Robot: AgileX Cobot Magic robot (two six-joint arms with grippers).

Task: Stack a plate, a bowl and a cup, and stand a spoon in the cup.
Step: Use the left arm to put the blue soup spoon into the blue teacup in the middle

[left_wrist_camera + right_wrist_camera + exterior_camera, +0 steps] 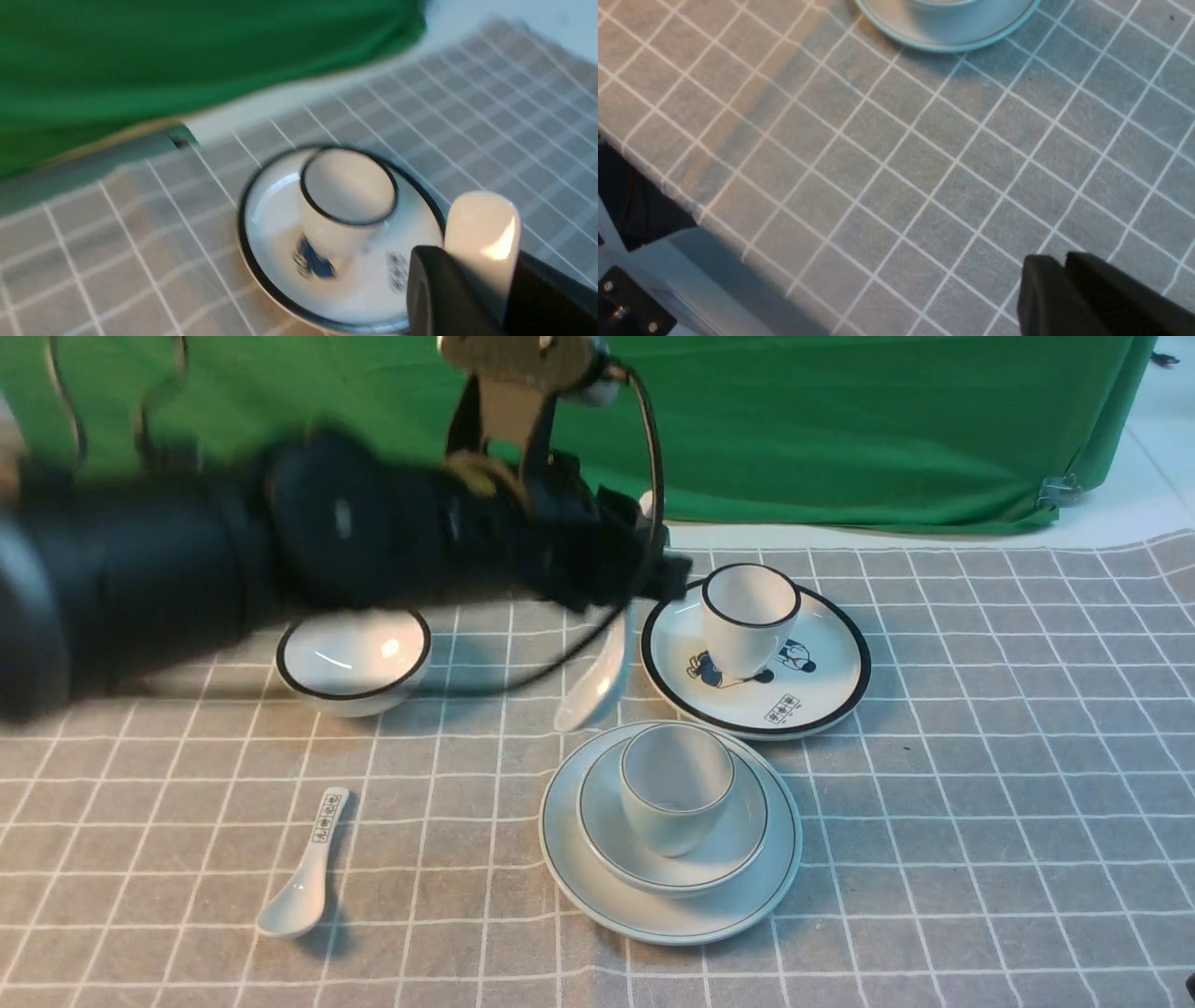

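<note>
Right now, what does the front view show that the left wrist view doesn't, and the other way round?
Front view only: the cup nested in the bowl on the plate, the lettered spoon lying left of them, and the black-rimmed bowl. Left wrist view only: a close-up of the spoon clamped by its handle tip in the left gripper. Both: that spoon, and the black-rimmed cup standing on the cartoon plate.

Glossy glazed ceramic plate (560,845), bowl (738,840), cup (674,784) and spoon (588,686); matt fibrous tablecloth (980,784); soft matt cloth backdrop (840,420).
</note>
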